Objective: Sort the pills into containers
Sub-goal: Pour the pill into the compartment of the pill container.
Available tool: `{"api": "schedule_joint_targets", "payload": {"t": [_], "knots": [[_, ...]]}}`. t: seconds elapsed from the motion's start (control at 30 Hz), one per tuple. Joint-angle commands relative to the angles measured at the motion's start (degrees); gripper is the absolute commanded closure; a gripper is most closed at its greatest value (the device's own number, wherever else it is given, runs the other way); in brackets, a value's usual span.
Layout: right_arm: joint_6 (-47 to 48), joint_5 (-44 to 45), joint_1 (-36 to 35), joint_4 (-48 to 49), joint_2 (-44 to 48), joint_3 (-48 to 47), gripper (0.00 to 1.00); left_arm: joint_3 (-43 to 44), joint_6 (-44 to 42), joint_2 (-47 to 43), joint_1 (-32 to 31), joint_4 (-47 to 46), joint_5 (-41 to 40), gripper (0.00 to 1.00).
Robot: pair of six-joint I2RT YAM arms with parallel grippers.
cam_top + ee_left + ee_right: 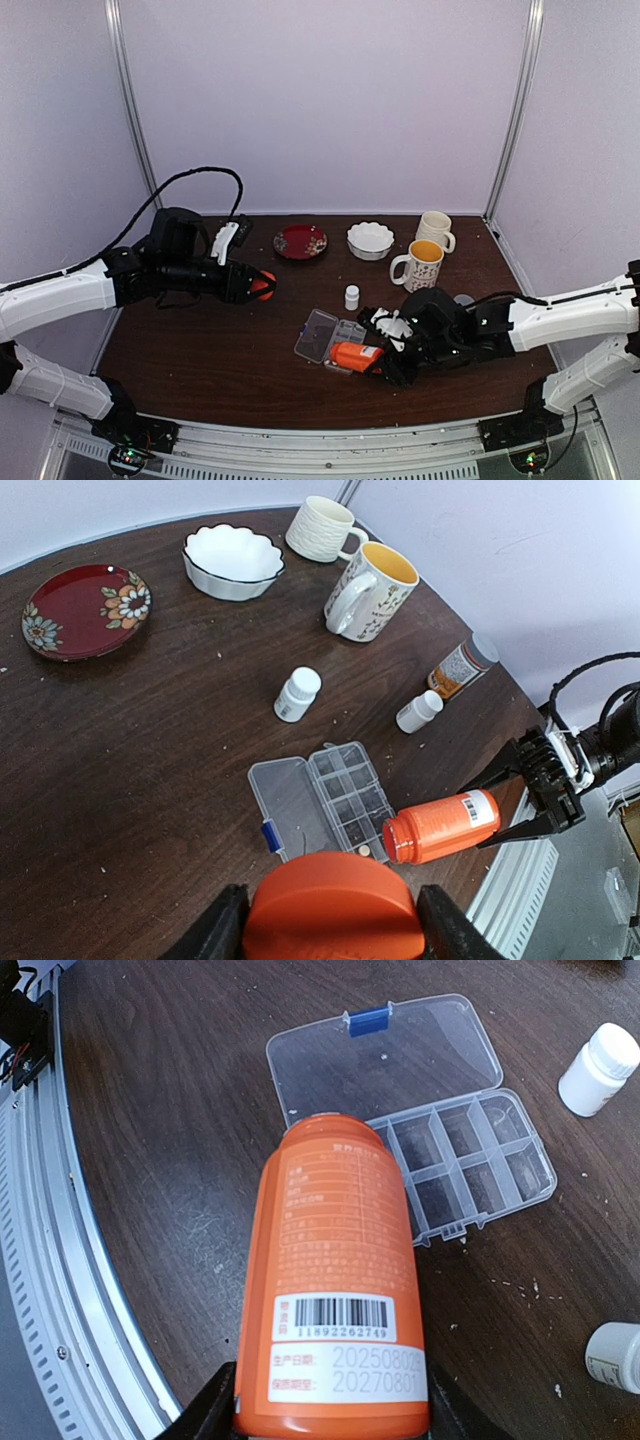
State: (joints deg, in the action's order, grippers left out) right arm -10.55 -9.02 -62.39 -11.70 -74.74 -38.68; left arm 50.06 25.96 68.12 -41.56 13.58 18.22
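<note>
The clear pill box [316,335] lies open on the table, lid flat to the left, with its containers [348,798] in two rows. One cream pill [364,850] rests in the nearest cell. My right gripper [395,362] is shut on the base of an uncapped orange bottle [335,1280]. The bottle lies tipped on its side, its mouth [396,840] at the box's near end. My left gripper [333,930] hovers well above the table to the left, shut on the bottle's orange cap [335,910].
A red plate [300,241], a white bowl [370,240] and two mugs [420,265] stand at the back. Two small white bottles [297,694] [418,712] and a grey-capped bottle [462,665] are near the box. A metal rail [40,1260] edges the table.
</note>
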Motion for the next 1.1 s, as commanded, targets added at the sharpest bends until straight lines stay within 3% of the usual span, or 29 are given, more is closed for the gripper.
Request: {"api": "schedule_joint_targets", "payload": {"t": [0.0, 0.07, 0.13, 0.27, 0.37, 0.47, 0.57, 0.7, 0.8, 0.9, 1.0, 1.07], "knots": [[-0.68, -0.94, -0.26, 3.43, 1.19, 1.11, 1.0, 0.17, -0.65, -0.54, 0.25, -1.9, 0.16, 1.0], [-0.59, 0.42, -0.32, 4.05, 1.3, 0.86, 1.0, 0.42, -0.64, -0.49, 0.3, -1.66, 0.3, 1.0], [1.03, 1.11, -0.3, -2.33, -1.2, -2.49, 1.0, 0.3, -0.64, -0.6, 0.31, -1.63, 0.25, 1.0], [-0.95, 0.34, -0.28, 4.31, 1.61, 1.36, 1.0, 0.7, -0.73, -0.54, 0.28, -1.45, 0.29, 1.0], [0.84, 0.64, -0.3, -1.79, -1.21, -2.21, 1.0, 0.74, -0.73, -0.43, 0.26, -1.48, 0.24, 1.0], [-1.48, -0.35, -0.28, 5.43, 1.94, 1.86, 1.0, 0.94, -0.82, -0.13, 0.25, -1.43, 0.31, 1.0], [0.68, 1.19, -0.41, -2.61, -1.54, -2.58, 1.0, 1.0, -0.82, -0.08, 0.27, -1.44, 0.4, 1.0], [-1.82, -1.16, -0.28, 6.28, 2.12, 2.16, 1.0, 1.15, -0.82, 0.15, 0.3, -1.39, 0.49, 1.0], [-0.19, 0.69, -0.3, -0.27, 0.22, -0.93, 1.0, 0.97, -0.82, -0.06, 0.26, -1.28, 0.3, 1.0], [-2.28, -0.38, -0.2, 6.1, 3.83, 3.2, 1.0, 0.91, -0.82, -0.06, 0.26, -1.5, 0.34, 1.0], [-0.52, 1.64, -0.23, -1.79, 2.22, 0.44, 1.0, 0.71, -0.65, -0.18, 0.31, -1.49, 0.4, 1.0], [-0.78, -0.87, -0.27, -0.87, 2.47, 0.75, 1.0, 0.57, -0.51, -0.13, 0.25, -1.84, 0.36, 1.0]]}}
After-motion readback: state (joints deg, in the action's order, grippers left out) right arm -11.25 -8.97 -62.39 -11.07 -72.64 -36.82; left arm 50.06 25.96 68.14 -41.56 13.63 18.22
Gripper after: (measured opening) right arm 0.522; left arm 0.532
